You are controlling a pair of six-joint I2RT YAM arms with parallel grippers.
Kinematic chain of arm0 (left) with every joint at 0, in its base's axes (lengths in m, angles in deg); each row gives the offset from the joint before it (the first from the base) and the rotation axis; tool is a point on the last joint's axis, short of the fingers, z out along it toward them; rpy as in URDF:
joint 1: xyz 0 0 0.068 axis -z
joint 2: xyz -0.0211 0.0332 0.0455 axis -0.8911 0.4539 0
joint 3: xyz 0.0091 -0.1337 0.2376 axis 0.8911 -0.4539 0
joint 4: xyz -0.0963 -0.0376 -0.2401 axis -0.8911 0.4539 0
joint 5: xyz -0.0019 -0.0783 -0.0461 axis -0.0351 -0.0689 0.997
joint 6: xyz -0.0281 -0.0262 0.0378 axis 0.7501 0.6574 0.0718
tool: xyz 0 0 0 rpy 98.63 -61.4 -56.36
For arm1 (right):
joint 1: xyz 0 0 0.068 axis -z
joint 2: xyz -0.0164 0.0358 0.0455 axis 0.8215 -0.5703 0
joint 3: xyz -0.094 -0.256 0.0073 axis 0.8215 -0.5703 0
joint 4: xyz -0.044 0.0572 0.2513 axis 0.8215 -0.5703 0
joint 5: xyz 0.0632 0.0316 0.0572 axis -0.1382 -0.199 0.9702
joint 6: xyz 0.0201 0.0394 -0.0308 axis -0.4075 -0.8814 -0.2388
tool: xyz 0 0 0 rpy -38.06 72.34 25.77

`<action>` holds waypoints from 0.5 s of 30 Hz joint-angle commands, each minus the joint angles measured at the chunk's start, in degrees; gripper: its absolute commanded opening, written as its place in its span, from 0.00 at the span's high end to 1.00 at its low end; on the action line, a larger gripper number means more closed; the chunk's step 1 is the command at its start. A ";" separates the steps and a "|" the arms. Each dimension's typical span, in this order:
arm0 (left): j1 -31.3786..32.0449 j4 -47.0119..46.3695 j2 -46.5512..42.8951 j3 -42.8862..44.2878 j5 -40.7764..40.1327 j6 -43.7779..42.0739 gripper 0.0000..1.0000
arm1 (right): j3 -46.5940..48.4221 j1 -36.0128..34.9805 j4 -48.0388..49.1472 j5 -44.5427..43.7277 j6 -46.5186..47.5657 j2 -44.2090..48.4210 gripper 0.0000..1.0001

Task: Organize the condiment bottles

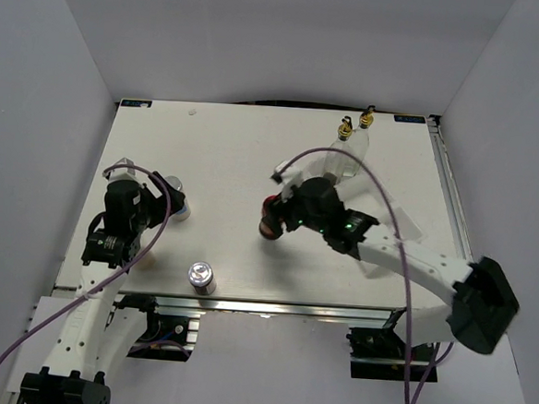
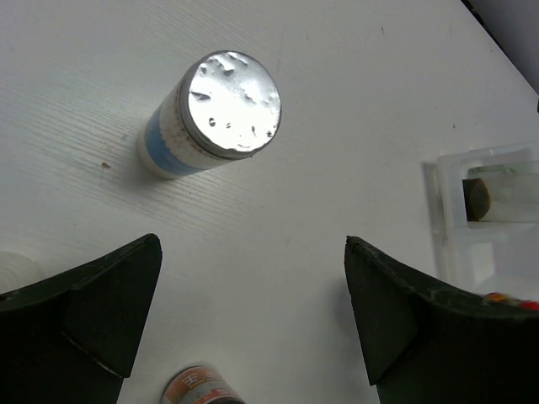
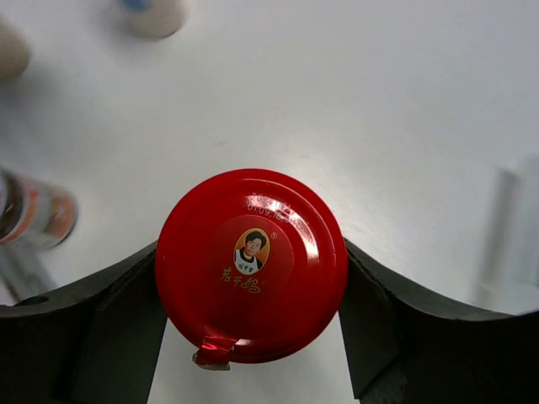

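My right gripper (image 3: 253,278) is shut on the red-lidded dark jar (image 3: 251,263), with one finger against each side of the lid. In the top view the jar (image 1: 270,224) is at the table's middle. My left gripper (image 2: 253,311) is open and empty, just short of a silver-lidded shaker with a blue label (image 2: 221,111), which also shows in the top view (image 1: 179,205). A second silver-lidded shaker (image 1: 201,277) with an orange label stands near the front edge. Two clear glass bottles with gold pourers (image 1: 346,133) are at the far right. A blurred cream bottle (image 3: 8,49) shows at the right wrist view's left edge.
A clear plastic tray (image 1: 379,228) lies on the right of the table, partly under my right arm; its edge shows in the left wrist view (image 2: 446,219). White walls enclose the table on three sides. The arms' cables hang over the front edge.
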 commanded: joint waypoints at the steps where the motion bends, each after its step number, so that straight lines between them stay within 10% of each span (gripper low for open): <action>1: -0.13 -5.37 -1.00 -0.78 3.58 0.65 0.02 | -0.11 5.71 2.34 -14.88 -5.80 11.03 1.00; 15: 14.16 -10.84 7.77 -0.18 -1.91 0.20 0.02 | -0.21 33.93 0.39 -11.58 -6.78 14.40 1.00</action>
